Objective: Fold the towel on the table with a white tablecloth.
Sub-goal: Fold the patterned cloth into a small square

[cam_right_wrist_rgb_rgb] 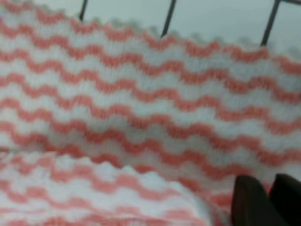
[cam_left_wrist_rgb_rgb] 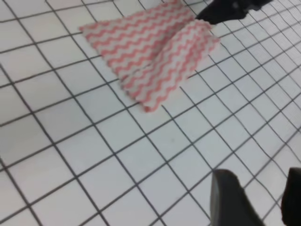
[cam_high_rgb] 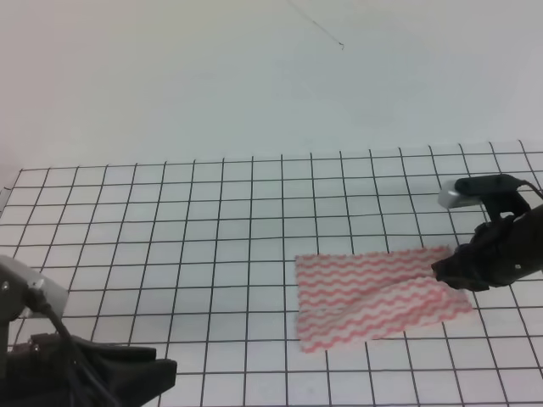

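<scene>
- From the high view, the thin white towel with pink-red wavy stripes (cam_high_rgb: 377, 298) lies right of centre on the white grid-lined tablecloth (cam_high_rgb: 170, 229) covering the tabletop. The black right claw (cam_high_rgb: 443, 271) sits at the towel's right edge, pinched on the cloth; the black left claw (cam_high_rgb: 165, 373) rests low at the near left, well apart, its state impossible to tell here.
- From the left wrist view, the towel (cam_left_wrist_rgb_rgb: 150, 52) has one corner lifted and doubled over; the left claw (cam_left_wrist_rgb_rgb: 256, 197) stands parted above bare grid.
- From the right wrist view, striped cloth (cam_right_wrist_rgb_rgb: 141, 108) fills the frame, dark fingertips (cam_right_wrist_rgb_rgb: 249, 202) pressed close together on it.
</scene>
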`<action>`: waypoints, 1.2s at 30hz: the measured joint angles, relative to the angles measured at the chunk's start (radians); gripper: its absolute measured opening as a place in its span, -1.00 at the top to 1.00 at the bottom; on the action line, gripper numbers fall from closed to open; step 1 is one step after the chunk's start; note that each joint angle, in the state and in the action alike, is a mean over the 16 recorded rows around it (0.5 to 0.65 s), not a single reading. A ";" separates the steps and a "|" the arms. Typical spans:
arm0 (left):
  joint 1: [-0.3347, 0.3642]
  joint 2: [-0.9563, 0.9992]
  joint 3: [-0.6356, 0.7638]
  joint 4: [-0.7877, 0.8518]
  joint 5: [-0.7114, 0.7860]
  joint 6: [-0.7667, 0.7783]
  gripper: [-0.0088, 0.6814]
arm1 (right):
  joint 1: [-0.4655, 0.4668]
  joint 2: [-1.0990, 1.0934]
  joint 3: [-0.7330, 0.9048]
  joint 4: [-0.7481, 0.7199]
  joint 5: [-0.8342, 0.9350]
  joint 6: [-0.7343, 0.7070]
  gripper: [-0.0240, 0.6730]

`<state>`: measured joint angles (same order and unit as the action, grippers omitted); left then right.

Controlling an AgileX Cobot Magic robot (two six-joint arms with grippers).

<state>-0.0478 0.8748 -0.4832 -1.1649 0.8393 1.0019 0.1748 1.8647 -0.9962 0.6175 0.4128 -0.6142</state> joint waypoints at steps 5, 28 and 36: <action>0.000 0.063 -0.056 0.033 0.012 0.004 0.27 | 0.000 -0.019 -0.005 0.000 -0.004 -0.026 0.23; -0.230 0.746 -0.609 0.223 -0.028 0.122 0.27 | -0.002 -0.208 -0.008 -0.002 0.152 -0.362 0.02; -0.340 0.992 -0.825 0.347 -0.037 0.080 0.27 | -0.002 -0.209 -0.009 0.001 0.182 -0.382 0.02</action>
<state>-0.3879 1.8671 -1.3079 -0.8181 0.8027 1.0823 0.1732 1.6556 -1.0048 0.6185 0.5948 -0.9961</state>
